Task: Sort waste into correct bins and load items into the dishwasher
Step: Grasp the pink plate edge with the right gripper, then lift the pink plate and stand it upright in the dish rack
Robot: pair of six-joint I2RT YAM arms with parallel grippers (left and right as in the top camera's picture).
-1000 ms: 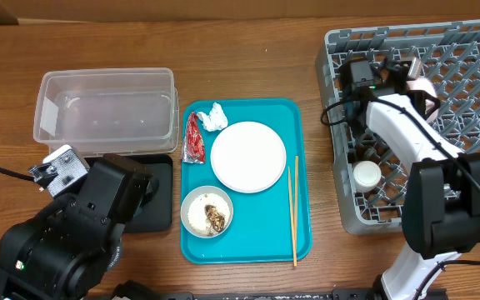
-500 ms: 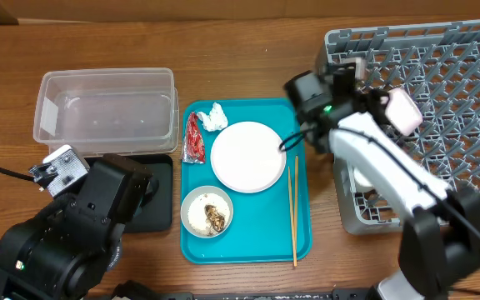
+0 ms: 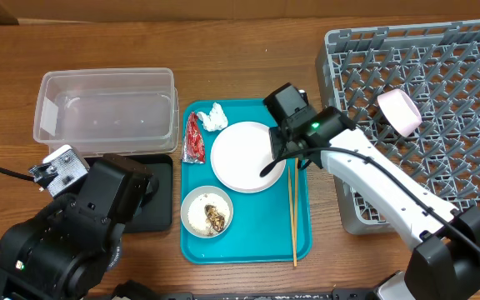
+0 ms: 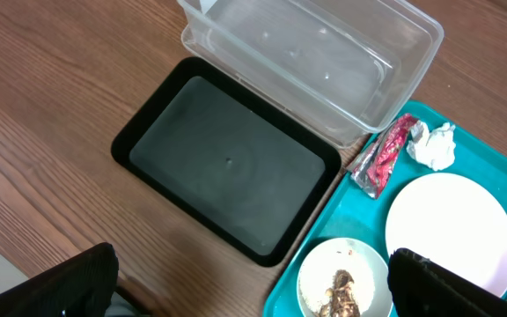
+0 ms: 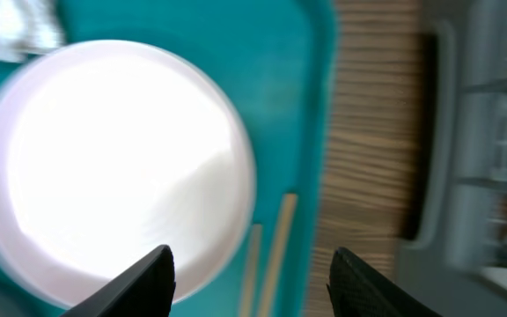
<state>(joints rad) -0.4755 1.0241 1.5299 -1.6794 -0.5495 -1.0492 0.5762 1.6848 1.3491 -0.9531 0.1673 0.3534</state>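
Hovering over the right edge of the pale pink plate (image 3: 247,157), the right gripper (image 3: 283,143) shows from overhead only as a dark block, and I cannot tell there how its jaws stand. The plate lies flat on the teal tray (image 3: 302,243). The chopsticks (image 3: 293,208) are just beside it on the right and the grey bowl (image 3: 207,212) of rice is on its near side. The red wrapper (image 3: 194,137) and tissue wad (image 3: 216,117) are at its far left. The dish rack (image 3: 440,83) sits to the right.

From the left wrist, the left gripper (image 4: 253,295) stands wide open and empty above the black tray (image 4: 227,172) and clear tub (image 4: 315,57).

From the right wrist, the fingers (image 5: 152,277) are spread apart, holding nothing, above the plate's rim by the chopsticks.

I judge the plate stiff, smooth, probably slippery and breakable. Lying flat, it offers only its rim, best pinched clear of the chopsticks. The wooden table (image 3: 240,50) leaves little room between tray and rack.
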